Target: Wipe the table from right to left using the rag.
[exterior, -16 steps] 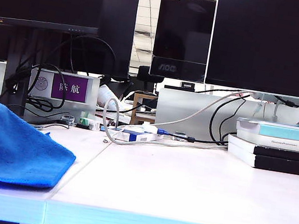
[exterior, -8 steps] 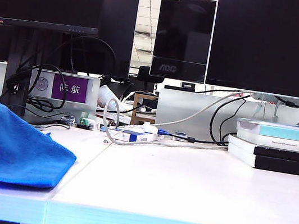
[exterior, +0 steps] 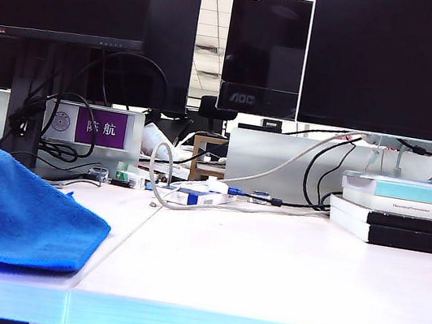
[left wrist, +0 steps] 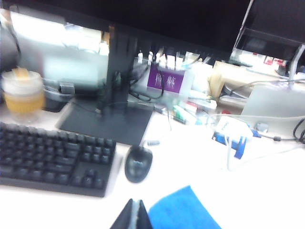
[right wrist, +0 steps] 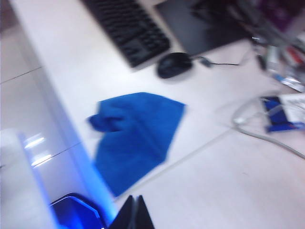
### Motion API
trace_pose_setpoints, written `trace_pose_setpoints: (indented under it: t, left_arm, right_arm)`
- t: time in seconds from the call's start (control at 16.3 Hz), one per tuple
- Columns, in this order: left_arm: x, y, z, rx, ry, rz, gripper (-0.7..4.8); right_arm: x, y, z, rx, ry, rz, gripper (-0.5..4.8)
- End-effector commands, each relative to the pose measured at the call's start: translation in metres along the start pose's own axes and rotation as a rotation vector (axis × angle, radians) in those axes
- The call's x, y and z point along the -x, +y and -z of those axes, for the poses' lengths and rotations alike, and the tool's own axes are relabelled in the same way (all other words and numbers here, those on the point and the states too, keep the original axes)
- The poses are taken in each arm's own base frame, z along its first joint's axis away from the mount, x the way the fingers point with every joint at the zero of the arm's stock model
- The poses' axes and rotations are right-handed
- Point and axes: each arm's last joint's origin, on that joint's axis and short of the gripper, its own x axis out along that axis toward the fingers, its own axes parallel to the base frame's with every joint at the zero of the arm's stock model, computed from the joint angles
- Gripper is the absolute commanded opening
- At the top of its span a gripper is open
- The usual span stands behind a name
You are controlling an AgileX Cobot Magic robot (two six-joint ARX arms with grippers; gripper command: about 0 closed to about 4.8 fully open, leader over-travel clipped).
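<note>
The rag (exterior: 14, 216), a rumpled bright blue cloth, lies on the white table (exterior: 263, 276) at its left front, left of the panel seam. Neither gripper shows in the exterior view. In the left wrist view my left gripper (left wrist: 135, 214) is shut and empty, hanging above the table just beside one corner of the rag (left wrist: 183, 212). In the right wrist view my right gripper (right wrist: 136, 212) is also shut and empty, raised over the table's front edge with the rag (right wrist: 136, 138) spread out a little way beyond its tips.
A black keyboard (left wrist: 52, 160), a mouse (left wrist: 138, 163) and a monitor base (left wrist: 109, 124) sit behind the rag. A stack of books (exterior: 401, 212) lies at the back right. Cables and a small blue-and-white box (exterior: 198, 196) lie at the back middle, under the monitors.
</note>
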Motion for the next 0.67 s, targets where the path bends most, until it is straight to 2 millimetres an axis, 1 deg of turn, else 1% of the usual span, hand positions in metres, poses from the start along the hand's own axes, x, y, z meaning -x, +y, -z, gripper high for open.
trace_pose_setpoints:
  t: [0.06,0.31,0.43,0.49,0.67]
  left_arm:
    - [-0.024,0.007,0.026,0.035,-0.046,0.015,-0.05]
    - [-0.049,0.019,0.073,0.051,0.068,-0.016,-0.05]
    - [-0.056,0.023,0.09,0.055,0.096,-0.017,-0.05]
    - [-0.059,0.024,0.095,0.055,0.1,-0.018,-0.05]
    - [-0.066,0.027,0.114,0.065,0.119,0.022,-0.05]
  right_arm:
    - [0.008,0.006,-0.001,0.008,-0.027,-0.014,-0.01]
    - [0.013,0.008,0.004,0.01,-0.018,0.004,-0.01]
    - [0.016,0.008,0.009,0.008,-0.005,0.026,-0.01]
    - [0.017,0.008,0.011,0.005,0.002,0.032,-0.01]
    - [0.02,0.008,0.027,-0.005,0.037,0.072,-0.01]
